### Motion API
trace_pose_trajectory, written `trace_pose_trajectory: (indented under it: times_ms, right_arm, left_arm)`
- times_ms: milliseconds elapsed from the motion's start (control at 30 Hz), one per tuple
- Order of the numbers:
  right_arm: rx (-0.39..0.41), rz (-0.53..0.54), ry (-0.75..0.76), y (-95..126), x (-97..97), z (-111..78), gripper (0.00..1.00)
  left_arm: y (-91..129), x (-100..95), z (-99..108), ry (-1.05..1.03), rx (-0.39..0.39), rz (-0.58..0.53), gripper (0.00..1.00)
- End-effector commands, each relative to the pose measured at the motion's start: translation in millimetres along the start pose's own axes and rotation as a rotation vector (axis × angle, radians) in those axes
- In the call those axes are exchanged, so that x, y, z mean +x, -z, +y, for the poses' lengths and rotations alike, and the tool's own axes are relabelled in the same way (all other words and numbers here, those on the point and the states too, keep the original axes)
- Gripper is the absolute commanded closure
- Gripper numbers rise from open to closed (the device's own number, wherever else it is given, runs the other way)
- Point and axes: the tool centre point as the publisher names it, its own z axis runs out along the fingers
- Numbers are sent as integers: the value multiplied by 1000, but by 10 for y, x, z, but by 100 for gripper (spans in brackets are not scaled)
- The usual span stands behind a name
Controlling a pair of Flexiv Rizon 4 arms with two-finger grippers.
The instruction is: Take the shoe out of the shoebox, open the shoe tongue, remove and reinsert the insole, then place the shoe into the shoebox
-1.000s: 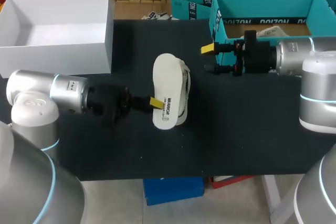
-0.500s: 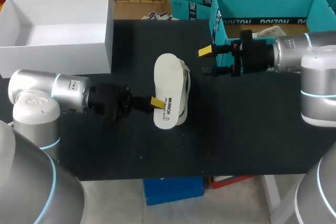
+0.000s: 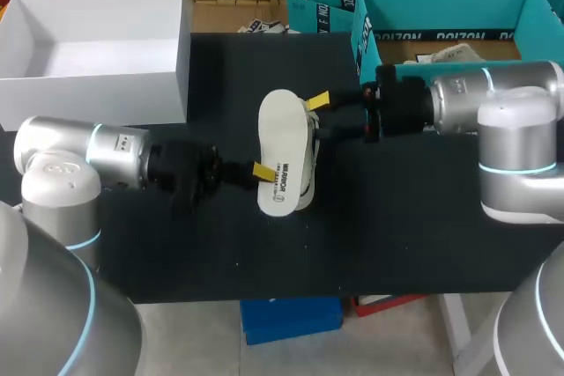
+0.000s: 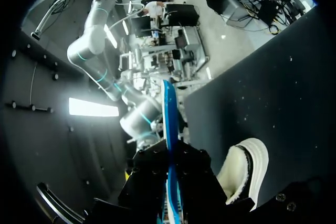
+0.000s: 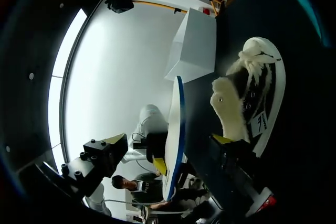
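Right fingers point(image 3: 317, 99), apart, reached the shoe point(image 3: 310, 154); left fingers point(image 3: 263, 170) clamp the insole point(image 3: 280, 138), lengthwise near-to-far.

Print stands in three places; none is transcribed here.

1. Shoe point(image 3: 286, 151) and insole: a dark mark of two short lines is printed on the pale insole point(image 3: 280, 184), near the heel end. In the right wrist view, a small lettered label point(image 5: 261, 124) sits on the shoe's side, too small to make out.
2. Teal box point(image 3: 529, 6): white block lettering point(image 3: 445, 34) runs along the inside of its wall, upright in the head view.
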Motion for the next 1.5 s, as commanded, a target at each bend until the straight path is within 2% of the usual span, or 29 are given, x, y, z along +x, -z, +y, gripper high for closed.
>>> trace_pose_trajectory:
  times_ms: [33,333,500,533,600,633,667,1233,1267,1300,1400,1500]
  right_arm:
    - [-15,-1,1,-141,13,-63,0]
    - [3,18,-21,-362,-73,-150,0]
    - [8,23,-29,-415,-103,-164,0]
    - [8,23,-30,-416,-108,-163,9]
    - [8,17,-37,-411,-120,-156,59]
    - [7,8,-41,-403,-129,-152,88]
    - [2,1,-45,-388,-142,-147,100]
    - [2,1,-45,-388,-142,-147,100]
    - [2,1,-45,-388,-142,-147,100]
    - [2,1,-45,-388,-142,-147,100]
    - [2,1,-45,-388,-142,-147,100]
    - [2,1,-45,-388,-142,-147,100]
  left_arm:
    - [-10,-2,-18,-3,-6,4,100]
    - [-10,-2,-18,-3,-6,4,100]
    - [-10,-2,-18,-3,-6,4,100]
    - [-10,-2,-18,-3,-6,4,100]
    - [-10,-2,-18,-3,-6,4,100]
    - [-10,-2,-18,-3,-6,4,100]
    - [-10,-2,-18,-3,-6,4,100]
    - [-14,-25,-24,13,-6,10,100]
    - [-10,-36,-22,40,-22,15,67]
    - [-4,-43,-20,53,-14,25,0]
    - [28,-102,-21,58,-18,45,0]
    - [102,-192,-36,97,-27,112,0]
